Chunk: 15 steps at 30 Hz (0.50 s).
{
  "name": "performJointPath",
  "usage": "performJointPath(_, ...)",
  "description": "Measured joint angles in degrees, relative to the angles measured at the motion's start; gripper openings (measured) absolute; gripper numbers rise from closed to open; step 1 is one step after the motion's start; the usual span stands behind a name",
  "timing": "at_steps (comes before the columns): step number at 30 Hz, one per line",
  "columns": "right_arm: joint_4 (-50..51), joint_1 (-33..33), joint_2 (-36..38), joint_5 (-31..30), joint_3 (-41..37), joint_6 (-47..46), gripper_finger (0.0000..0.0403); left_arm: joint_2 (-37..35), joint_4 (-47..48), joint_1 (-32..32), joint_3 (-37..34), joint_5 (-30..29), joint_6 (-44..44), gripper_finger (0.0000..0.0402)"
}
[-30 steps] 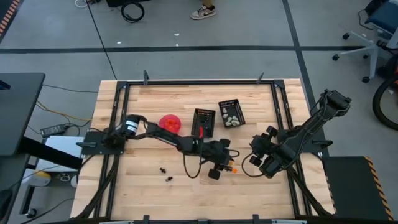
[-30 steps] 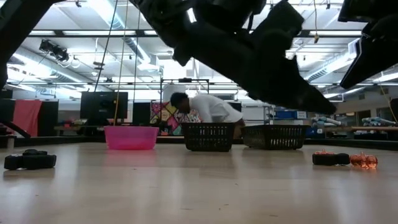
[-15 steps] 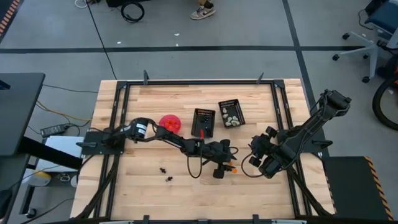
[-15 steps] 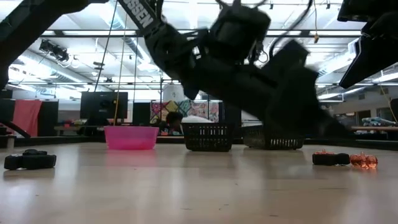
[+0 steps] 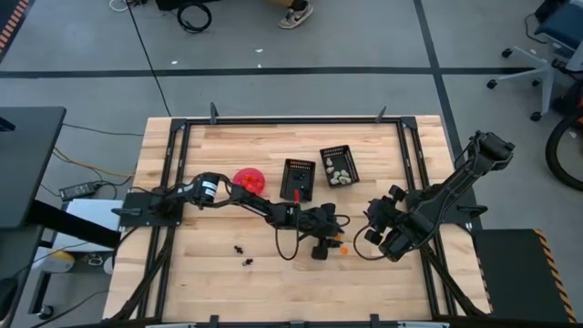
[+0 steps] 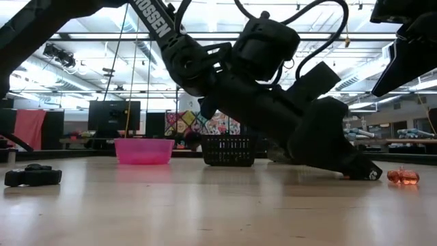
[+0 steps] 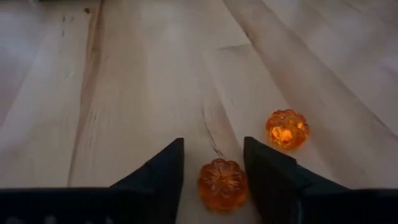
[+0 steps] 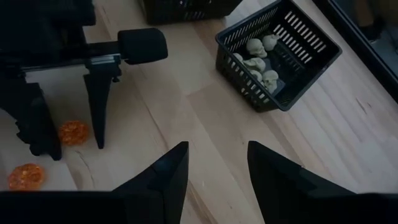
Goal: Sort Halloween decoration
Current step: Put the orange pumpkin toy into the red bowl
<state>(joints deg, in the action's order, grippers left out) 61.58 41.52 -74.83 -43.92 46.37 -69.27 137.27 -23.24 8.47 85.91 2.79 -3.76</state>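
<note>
High view: the sort looks partly done. Pale skulls [image 5: 339, 175] lie in the right basket [image 5: 338, 166], upper centre; dark pieces seem to sit in the left basket [image 5: 299, 179], and the pink bowl [image 5: 249, 179] beside it holds something too small to tell. Left on the plank table [image 5: 209, 273]: two black trinkets [image 5: 243, 256] at lower left and an orange one [image 5: 344, 250] by the left pincer [image 5: 321, 250], lower centre. The right pincer [image 5: 381, 239] waits just right of it.

Low view: the left pincer touches down at right; a glossy, translucent orange trinket [image 6: 401, 176] sits just beyond it, and a black trinket [image 6: 33, 175] lies far left.

Left wrist view: two ribbed, pumpkin-shaped pieces. One pumpkin [image 7: 222, 183] lies between the spread fingers [image 7: 163, 167], not yet gripped; the second [image 7: 287, 128] lies near, outside them.

Right wrist view: this pincer [image 8: 213, 163] stands open and empty. The slotted plastic basket at upper right holds knobbly matte skulls; both pumpkins lie at lower left.
</note>
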Motion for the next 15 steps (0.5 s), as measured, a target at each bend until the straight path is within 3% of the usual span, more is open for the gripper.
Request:
performJointPath(7, 0.01, 0.00, 0.00, 0.00, 0.01, 0.17, 0.0169, -0.11, 1.28, 0.00, 0.07, 1.41, -2.17, 0.0102)
performJointPath(15, 0.06, 0.00, 0.00, 0.02, 0.02, 0.30, 0.0169, -0.74, 2.69, 0.03, -0.06, 1.90, -3.28, 0.0097)
